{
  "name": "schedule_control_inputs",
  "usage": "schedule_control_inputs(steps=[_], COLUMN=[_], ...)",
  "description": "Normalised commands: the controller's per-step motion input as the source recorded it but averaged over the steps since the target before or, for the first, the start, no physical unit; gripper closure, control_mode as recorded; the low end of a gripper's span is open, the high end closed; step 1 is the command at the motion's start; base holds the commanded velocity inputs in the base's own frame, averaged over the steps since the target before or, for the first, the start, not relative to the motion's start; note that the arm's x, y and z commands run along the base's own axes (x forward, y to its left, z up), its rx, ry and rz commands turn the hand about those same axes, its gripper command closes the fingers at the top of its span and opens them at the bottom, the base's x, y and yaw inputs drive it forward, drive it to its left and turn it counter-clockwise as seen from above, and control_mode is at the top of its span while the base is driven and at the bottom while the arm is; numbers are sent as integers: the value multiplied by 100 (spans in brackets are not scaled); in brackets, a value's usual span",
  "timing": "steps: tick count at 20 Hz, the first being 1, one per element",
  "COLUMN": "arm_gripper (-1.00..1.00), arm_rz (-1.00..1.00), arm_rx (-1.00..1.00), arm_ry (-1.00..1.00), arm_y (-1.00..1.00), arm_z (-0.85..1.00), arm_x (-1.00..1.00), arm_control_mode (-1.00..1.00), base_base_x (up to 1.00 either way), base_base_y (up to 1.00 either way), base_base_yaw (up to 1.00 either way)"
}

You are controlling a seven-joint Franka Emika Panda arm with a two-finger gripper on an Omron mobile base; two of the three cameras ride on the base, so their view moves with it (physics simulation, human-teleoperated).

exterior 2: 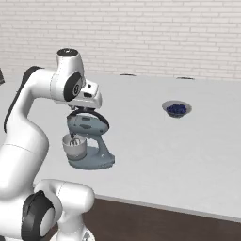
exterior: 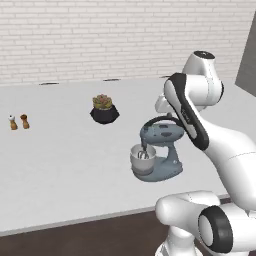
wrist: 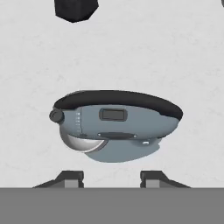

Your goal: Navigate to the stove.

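Note:
The stove is out of view. My arm is folded over a white counter, and the hand hangs just above a blue-grey stand mixer. In the hand view the mixer lies directly below, seen from the top with its black-trimmed head and steel bowl. My gripper is open, with its two dark fingertips apart and nothing between them.
A plant in a black pot stands behind the mixer. Two small shakers sit at the far left. A bowl of blueberries rests to the right. A white brick wall backs the counter; dark floor lies along its front edge.

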Motion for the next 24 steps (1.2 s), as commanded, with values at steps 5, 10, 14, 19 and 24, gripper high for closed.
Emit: schedule_control_inputs(steps=[5, 10, 14, 19, 24], arm_gripper=[-100, -100, -100, -100, -100], arm_rz=[0, 0, 0, 0, 0], arm_rx=[0, 0, 0, 0, 0], arm_ry=[0, 0, 0, 0, 0], arm_y=[0, 0, 0, 0, 0], arm_z=[0, 0, 0, 0, 0], arm_x=[0, 0, 0, 0, 0], arm_control_mode=[100, 100, 100, 100, 100], base_base_x=[-4, -69, -42, 0, 0], base_base_y=[0, 0, 11, 78, 83], base_base_yaw=[0, 1, 11, 54, 68])
